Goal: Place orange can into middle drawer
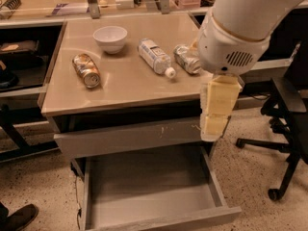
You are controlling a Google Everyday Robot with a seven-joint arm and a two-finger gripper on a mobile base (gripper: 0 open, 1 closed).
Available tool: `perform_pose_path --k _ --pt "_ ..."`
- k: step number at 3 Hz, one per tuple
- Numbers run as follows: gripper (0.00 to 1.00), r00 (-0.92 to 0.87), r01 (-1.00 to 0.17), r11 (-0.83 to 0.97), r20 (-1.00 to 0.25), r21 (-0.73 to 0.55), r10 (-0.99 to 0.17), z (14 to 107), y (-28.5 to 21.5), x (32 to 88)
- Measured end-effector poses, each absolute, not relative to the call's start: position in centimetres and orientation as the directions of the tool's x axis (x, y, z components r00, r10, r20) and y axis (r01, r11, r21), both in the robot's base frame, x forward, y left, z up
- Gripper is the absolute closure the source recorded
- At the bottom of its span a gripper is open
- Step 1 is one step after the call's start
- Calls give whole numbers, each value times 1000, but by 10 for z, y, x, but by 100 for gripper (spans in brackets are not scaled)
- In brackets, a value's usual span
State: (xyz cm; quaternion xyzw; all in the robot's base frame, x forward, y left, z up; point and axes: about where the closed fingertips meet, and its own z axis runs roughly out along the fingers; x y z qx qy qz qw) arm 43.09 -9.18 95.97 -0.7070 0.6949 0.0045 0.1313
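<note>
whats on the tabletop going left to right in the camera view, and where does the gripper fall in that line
orange can → white bowl → clear bottle → green-silver can, partly behind the arm → gripper, furthest right, hanging at the table's front right corner, not over the tabletop.

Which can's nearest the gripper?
The green-silver can, right of the bottle; the gripper hangs off the table's front-right corner. The orange can lies far left.
</note>
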Motion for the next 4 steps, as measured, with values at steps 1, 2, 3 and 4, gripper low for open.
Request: perform_pose_path --k 1,2,3,4 --pt "0 40 -982 -3 -192 -189 -981 962 -89 432" --pt "0 7 -978 44 -248 -202 -969 958 -71 451" --pt "0 5 -976 57 -281 -213 -960 957 -46 481" --pt "0 48 -974 18 -283 -227 -958 960 -19 507"
